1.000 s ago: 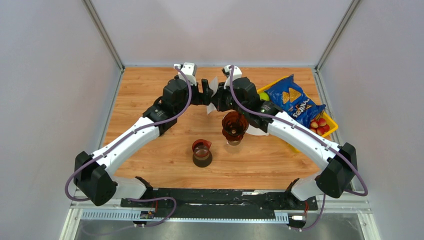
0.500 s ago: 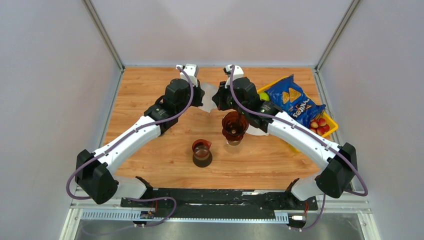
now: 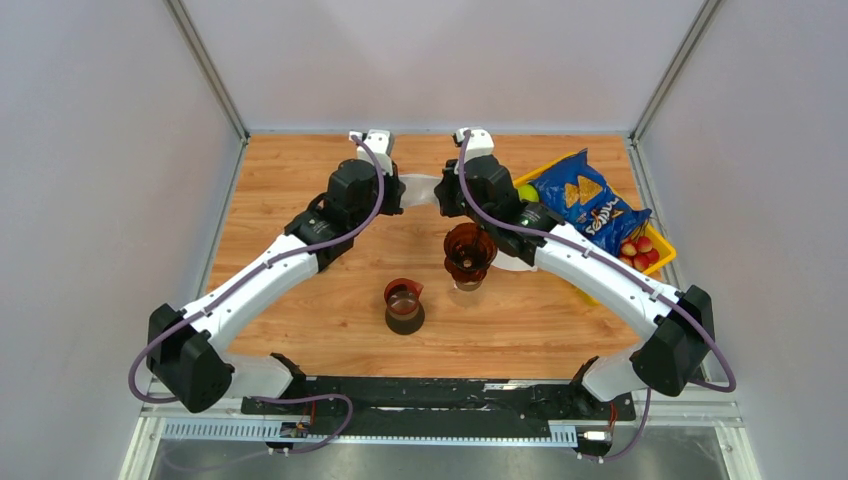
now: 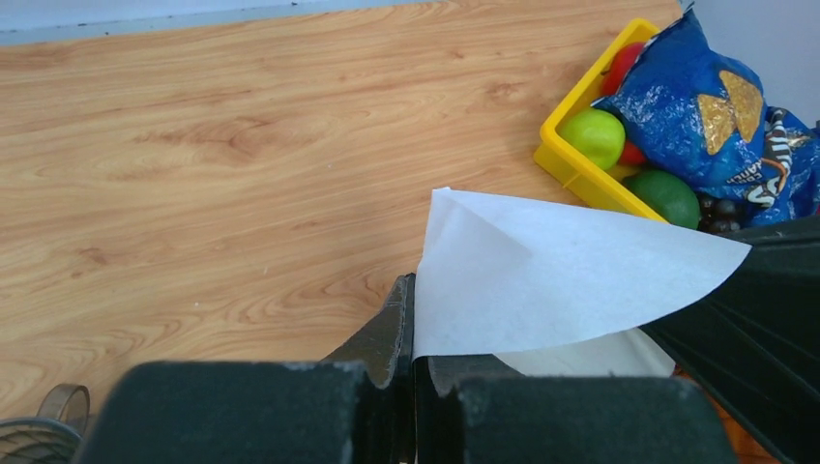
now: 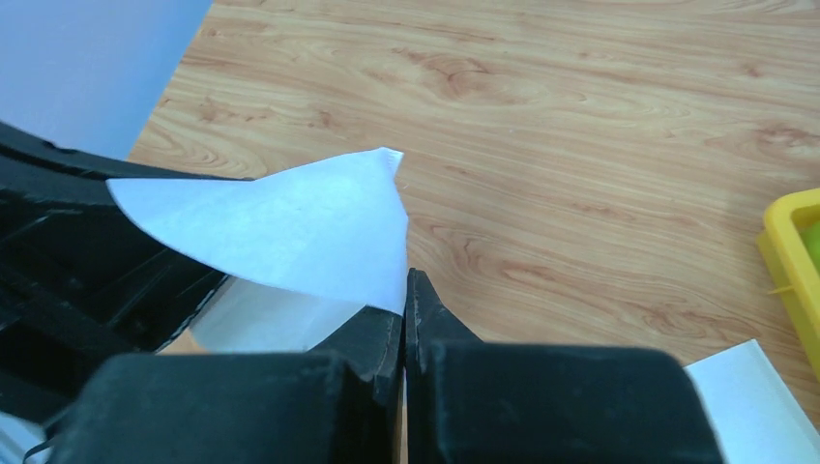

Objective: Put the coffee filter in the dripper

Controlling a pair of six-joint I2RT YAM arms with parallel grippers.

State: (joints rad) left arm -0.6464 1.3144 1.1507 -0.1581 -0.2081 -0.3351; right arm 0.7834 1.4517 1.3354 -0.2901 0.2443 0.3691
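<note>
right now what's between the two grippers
Only the white coffee filter. The top view shows it spanning the gap, and the wrist views show the left gripper and right gripper each pinching an edge.

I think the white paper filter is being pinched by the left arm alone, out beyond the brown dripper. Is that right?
Not quite: both arms hold it. The left fingers pinch one edge of the coffee filter, as the left wrist view shows, and the right fingers pinch the other, as the right wrist view shows. It is indeed out beyond the dripper.
</note>
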